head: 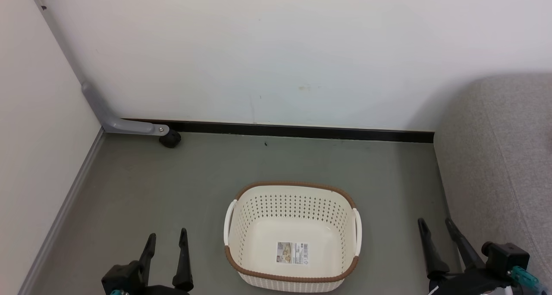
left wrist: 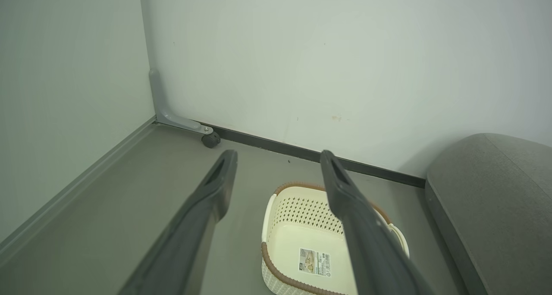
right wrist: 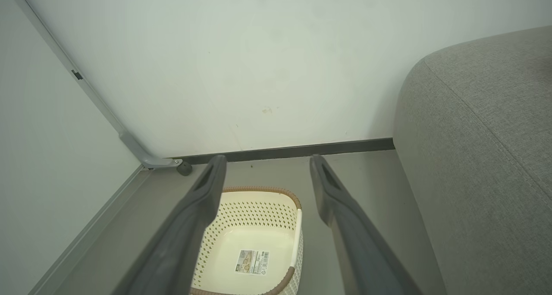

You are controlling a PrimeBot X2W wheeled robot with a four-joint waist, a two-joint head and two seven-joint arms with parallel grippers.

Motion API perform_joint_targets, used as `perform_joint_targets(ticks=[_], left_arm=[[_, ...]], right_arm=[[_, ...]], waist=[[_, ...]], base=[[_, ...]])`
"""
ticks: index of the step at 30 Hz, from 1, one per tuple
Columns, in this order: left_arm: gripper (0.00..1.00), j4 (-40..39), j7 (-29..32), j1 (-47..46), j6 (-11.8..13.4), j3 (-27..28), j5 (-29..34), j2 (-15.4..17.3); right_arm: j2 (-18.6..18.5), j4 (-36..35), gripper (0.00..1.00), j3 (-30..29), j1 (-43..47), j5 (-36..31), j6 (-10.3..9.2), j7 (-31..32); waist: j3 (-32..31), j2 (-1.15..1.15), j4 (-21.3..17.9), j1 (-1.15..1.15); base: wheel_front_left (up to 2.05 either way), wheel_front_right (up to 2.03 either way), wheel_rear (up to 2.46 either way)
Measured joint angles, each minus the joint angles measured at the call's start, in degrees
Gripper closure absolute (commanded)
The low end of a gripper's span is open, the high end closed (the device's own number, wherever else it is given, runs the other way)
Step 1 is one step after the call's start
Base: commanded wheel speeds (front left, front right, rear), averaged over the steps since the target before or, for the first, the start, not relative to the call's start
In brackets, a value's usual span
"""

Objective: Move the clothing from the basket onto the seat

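The cream perforated basket (head: 293, 185) with a brown rim stands on the grey floor between my two grippers, and only a label sticker (head: 293, 253) shows on its bare bottom. The clothing is out of view. The grey fabric seat (head: 496, 157) rises at the right. My left gripper (head: 167, 234) hangs open left of the basket, nothing between its fingers. Right of the basket, beside the seat's edge, my right gripper (head: 434, 222) is open too. The basket (left wrist: 302, 213) and seat (left wrist: 496, 191) lie beyond the left gripper (left wrist: 278, 157). Basket (right wrist: 258, 189) and seat (right wrist: 483, 135) flank the right gripper (right wrist: 267, 159).
A white wall with a black baseboard (head: 302, 132) closes off the floor behind the basket. A panel stands along the left side, with a grey bracket and a black caster wheel (head: 169, 138) in the corner. Grey floor (head: 151, 187) surrounds the basket.
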Motion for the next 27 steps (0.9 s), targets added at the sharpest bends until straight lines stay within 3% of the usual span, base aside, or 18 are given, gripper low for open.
perform_joint_targets(ticks=[9, 10, 18, 27], left_arm=[[0.00, 0.30, 0.00, 0.99, -0.56, 0.77, 0.51, -0.05], [1.00, 0.36, 0.01, 1.06, -0.85, 0.89, 0.58, -0.01], [1.00, 3.27, 0.65, 3.35, -1.00, 0.97, -0.44, -0.67], [1.00, 3.19, 2.67, 3.26, -1.60, 2.81, -5.64, -0.93]], right_arm=[[0.59, -0.82, 0.00, -0.57, 0.96, -0.98, 0.00, 0.01], [0.67, -0.80, 1.00, -0.51, 0.95, -1.12, 0.00, 0.01], [1.65, 2.18, 1.00, -0.56, 3.52, -0.38, 0.00, 0.57], [1.81, 1.76, 1.00, -2.12, 3.28, 6.02, 0.00, 2.58]], waist=[[-0.17, 0.00, -0.90, 0.01], [-0.16, 0.00, -1.04, 0.01], [-0.16, 0.00, -1.13, 0.01], [0.02, 0.00, -1.91, 0.01]], base=[[0.00, 0.00, 0.00], [0.00, 0.00, 0.00], [0.00, 0.00, 0.00], [0.00, 0.00, 0.00]])
